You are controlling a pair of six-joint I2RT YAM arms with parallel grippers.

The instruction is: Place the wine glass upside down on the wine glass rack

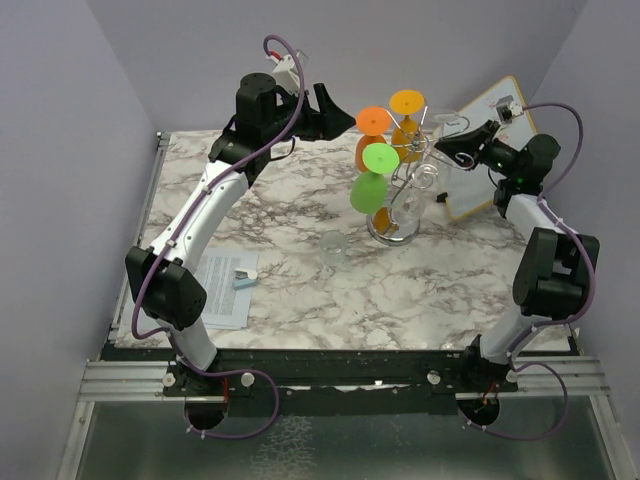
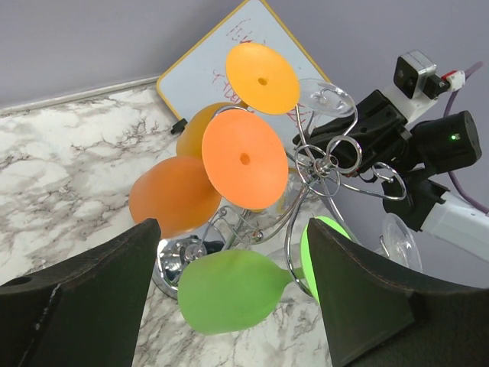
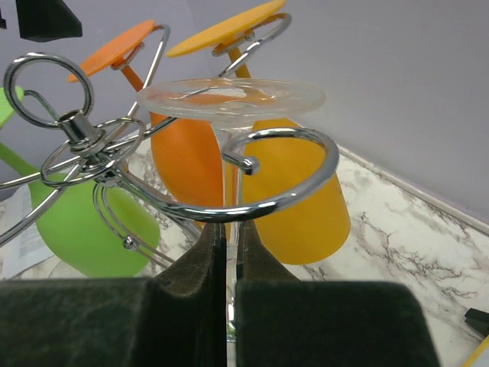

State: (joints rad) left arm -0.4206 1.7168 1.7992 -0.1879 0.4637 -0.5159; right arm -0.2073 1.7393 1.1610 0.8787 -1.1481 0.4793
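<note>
Jaws of right gripper clamped on stem of clear glass, foot up just above them beside a ring of rack, left gripper jaws spread wide facing rack, whiteboard beyond, red writing illegible.

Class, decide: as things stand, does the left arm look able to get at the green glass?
Probably yes. The left end effector is open and faces the green glass, which hangs on the rack with nothing between them.
</note>
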